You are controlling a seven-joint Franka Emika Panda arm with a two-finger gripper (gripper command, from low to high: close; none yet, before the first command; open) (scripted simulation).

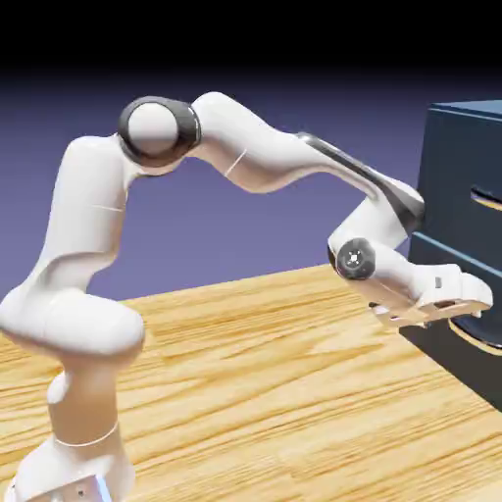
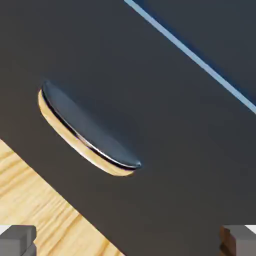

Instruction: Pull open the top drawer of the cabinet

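The dark navy cabinet (image 1: 453, 137) stands at the exterior view's right edge. Its top drawer (image 1: 459, 181) looks closed, and its pale bar handle (image 1: 487, 199) shows at the frame's edge. My gripper (image 1: 475, 302) is lower down, level with the lower drawer, just above that drawer's curved handle (image 1: 477, 335). In the hand view the curved handle (image 2: 87, 132) lies left of centre on the dark front. The gripper (image 2: 128, 242) is open; its grey fingertips (image 2: 17, 240) sit wide apart in the bottom corners with nothing between them.
The wooden table (image 1: 255, 373) runs under the arm up to the cabinet's foot and shows again in the hand view's lower left as table wood (image 2: 35, 200). A thin pale line (image 2: 200, 60) crosses the dark front at the hand view's upper right.
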